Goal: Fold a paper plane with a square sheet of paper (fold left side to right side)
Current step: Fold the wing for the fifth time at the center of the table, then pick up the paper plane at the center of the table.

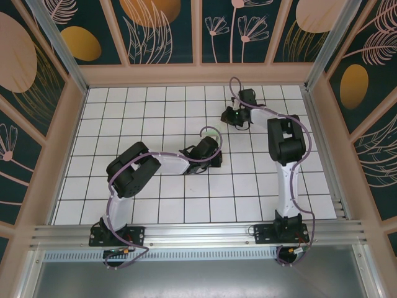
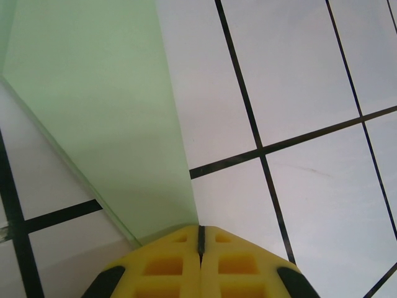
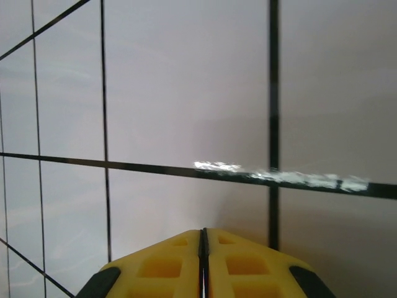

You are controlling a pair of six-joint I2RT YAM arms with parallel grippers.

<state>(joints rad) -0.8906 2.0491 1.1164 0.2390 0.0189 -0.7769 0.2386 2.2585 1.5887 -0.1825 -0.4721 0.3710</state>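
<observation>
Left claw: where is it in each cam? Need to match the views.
Top external: left claw mid-frame, at the end of the left arm.
Left wrist: bottom centre, yellow fingertips shut, at the point of the green paper.
Right wrist: the yellow claw at bottom centre is the right claw.
Shared landmark: the black grid lines.

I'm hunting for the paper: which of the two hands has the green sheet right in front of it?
The left hand, with the pale green paper reaching right up to it; the right hand faces white grid tiles.
</observation>
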